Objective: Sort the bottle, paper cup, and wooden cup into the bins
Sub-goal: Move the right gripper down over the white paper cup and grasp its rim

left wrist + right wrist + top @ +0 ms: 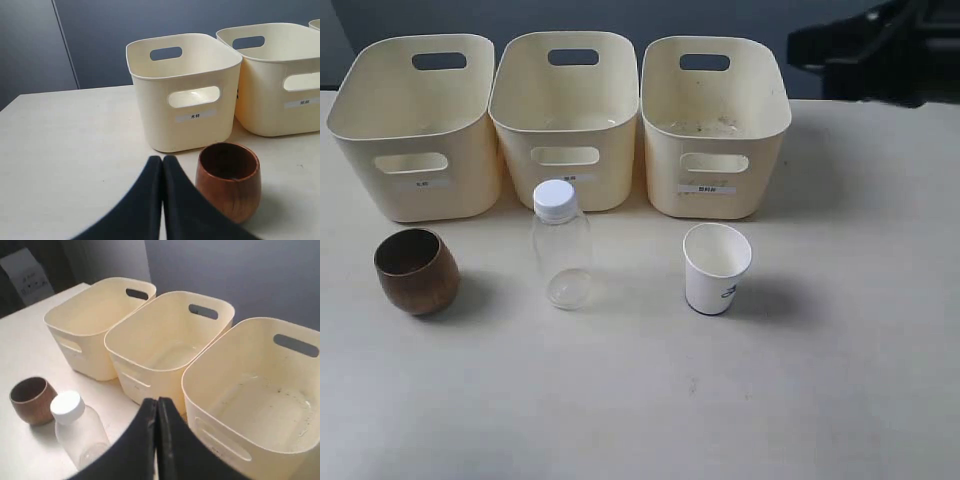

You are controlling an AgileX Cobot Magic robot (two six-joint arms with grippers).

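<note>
Both hands pressed closed, empty: left hand [162, 165] beside wooden cup [228, 180]; right hand [156, 407] high, to the right of bins [150, 342]. Best opened wide before descending.

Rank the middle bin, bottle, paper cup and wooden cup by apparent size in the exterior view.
1. Cream plastic middle bin
2. Clear plastic bottle with white cap, tallest of the rest
3. Squat brown wooden cup and white tapered paper cup: too alike to rank.
</note>
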